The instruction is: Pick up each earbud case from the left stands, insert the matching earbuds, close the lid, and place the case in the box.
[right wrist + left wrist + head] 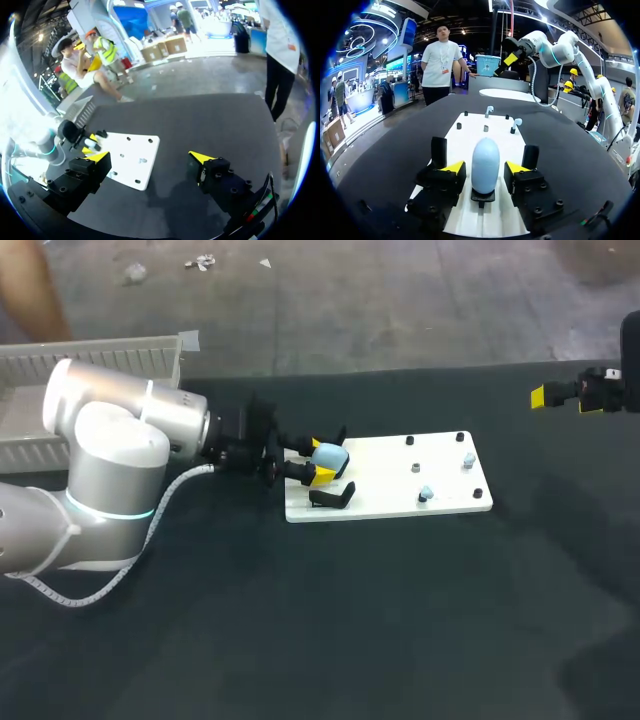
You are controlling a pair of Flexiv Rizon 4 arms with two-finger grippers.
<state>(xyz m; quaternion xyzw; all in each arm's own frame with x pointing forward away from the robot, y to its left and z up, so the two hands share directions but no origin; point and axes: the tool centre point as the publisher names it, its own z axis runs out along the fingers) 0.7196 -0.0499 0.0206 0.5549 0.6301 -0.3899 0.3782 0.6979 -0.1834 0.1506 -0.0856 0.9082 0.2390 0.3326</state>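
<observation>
Pale blue egg-shaped plastic earbud case [485, 165]: lid down, upright on a small black stand [483, 196] at the left end of a flat white board [400, 495]. Not yet lifted. Flanked by the left gripper [321, 460], half open and closing, a yellow tip on either side with a sliver of gap to each, so no grasp.

Just beside it on the board, a second black stand [332, 497], empty. Toward the board's far end, two small pale blue earbuds [425, 493] on short pegs, apart from each other.

Further out, beyond the left arm at the table's back edge, a pale ribbed plastic box [100, 350], contents hidden. Well off to the right over the dark table [350, 640], the right gripper [151, 157], spread wide and holding nothing.

Judged early in the job: poised for the first grasp only. Left to do: pinch and lift, opening, seating both earbuds, shutting the lid, setting the case in the box. Impossible to tell whether another case already went in.
</observation>
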